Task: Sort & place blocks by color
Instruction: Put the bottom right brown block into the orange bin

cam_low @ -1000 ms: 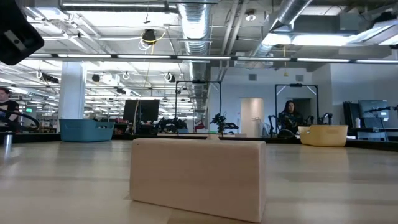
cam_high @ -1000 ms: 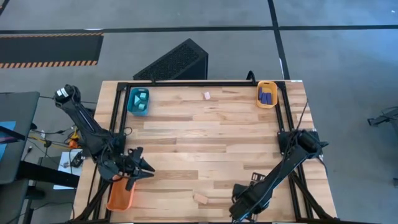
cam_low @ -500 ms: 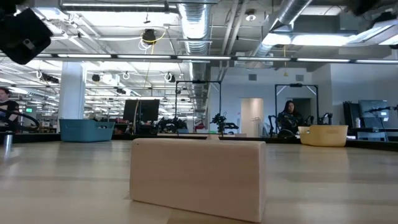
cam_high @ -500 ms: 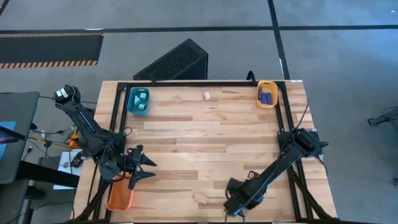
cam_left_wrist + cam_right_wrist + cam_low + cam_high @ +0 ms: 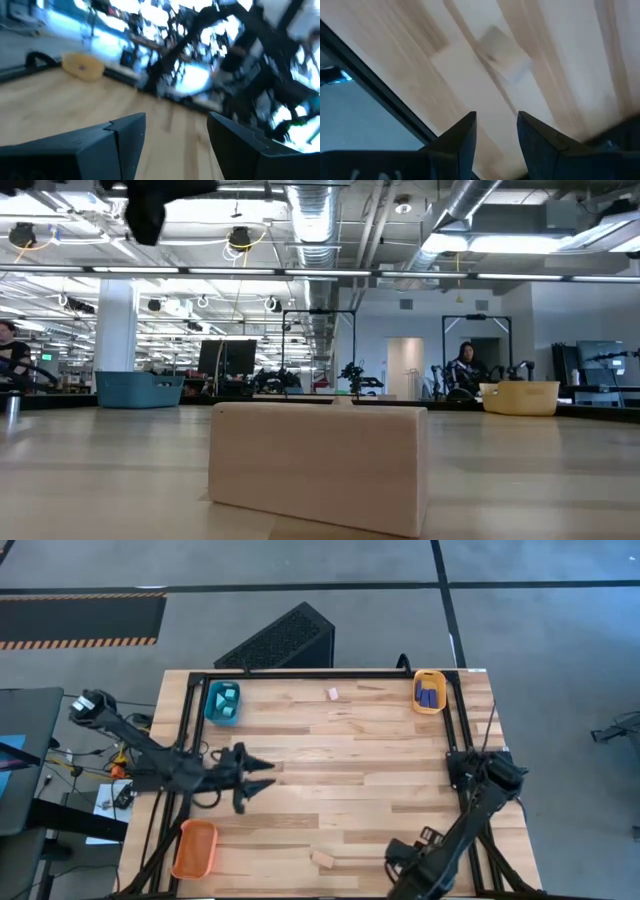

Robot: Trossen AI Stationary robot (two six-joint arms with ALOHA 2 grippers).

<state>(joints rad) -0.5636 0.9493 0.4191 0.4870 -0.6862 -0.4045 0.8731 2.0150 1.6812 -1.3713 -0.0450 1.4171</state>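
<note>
1. Two trays are already holding sorted blocks: the teal tray (image 5: 222, 702) at the far left corner of the surface (image 5: 340, 780) is carrying light cyan blocks (image 5: 226, 697), and the yellow-orange tray (image 5: 430, 692) at the far right corner is carrying dark blue blocks (image 5: 429, 696). Exact counts are too small to read.
2. The orange tray (image 5: 194, 848) at the near left corner is sitting with nothing visible inside it; judged from this, the tan colour group is not yet started.
3. Two loose blocks are remaining on the bare wood: a pale tan block (image 5: 322, 859) near the front edge, filling the low view close up (image 5: 318, 465), and a small pale block (image 5: 333, 694) by the far edge between the two filled trays.
4. The left hand (image 5: 252, 777) is hanging over the left-centre of the surface, well apart from every block; its fingers are spread and carrying nothing, as the left wrist view is showing bare wood between them (image 5: 175, 145).
5. The right hand (image 5: 400, 862) is sitting low at the front edge, near the tan block but not touching it. Its fingers (image 5: 462, 137) are apart with nothing between them, and the right wrist view is showing the block (image 5: 502, 52) lying ahead of the tips.
6. Judgement: the sort is looking largely done for cyan and blue; the two pale pieces are left, probably bound for the orange tray.
</note>
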